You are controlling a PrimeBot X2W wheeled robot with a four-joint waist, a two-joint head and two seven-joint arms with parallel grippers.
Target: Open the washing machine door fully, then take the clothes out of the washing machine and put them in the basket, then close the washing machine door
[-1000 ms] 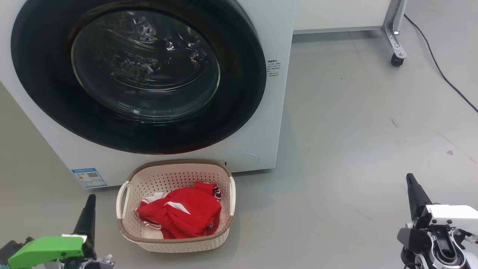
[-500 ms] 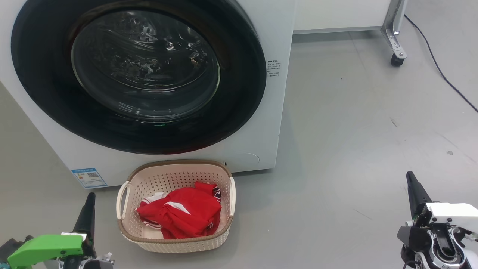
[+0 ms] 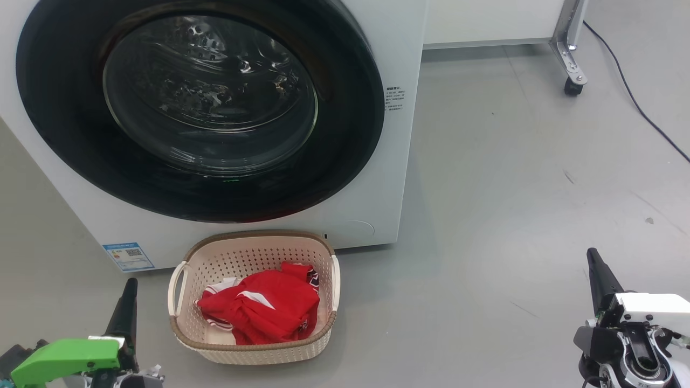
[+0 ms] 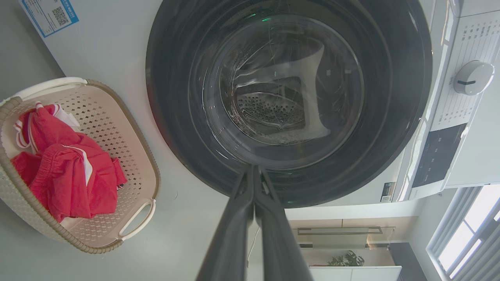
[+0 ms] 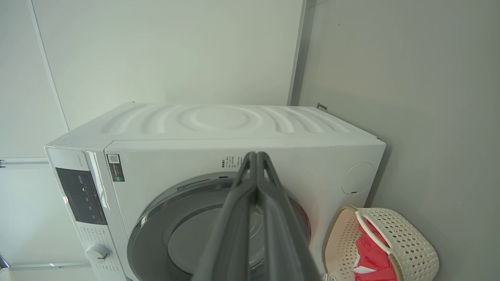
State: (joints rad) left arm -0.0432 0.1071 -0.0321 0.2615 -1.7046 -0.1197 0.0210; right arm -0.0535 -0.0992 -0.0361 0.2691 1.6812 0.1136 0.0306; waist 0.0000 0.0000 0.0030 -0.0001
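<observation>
Washing machine door (image 3: 199, 108) top off-frame (label (image 3: 128, 256) print illegible)

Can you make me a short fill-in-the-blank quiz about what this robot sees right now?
The clothes in the basket are ____ in colour.
The washing machine door is fully ____.
The left gripper and right gripper, both shut, hold ____.
Missing words: red; closed; nothing.

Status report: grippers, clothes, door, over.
Left gripper, right gripper shut, empty. Clothes in basket. Washing machine door closed. Caster leg well off right, apart from basket.
</observation>
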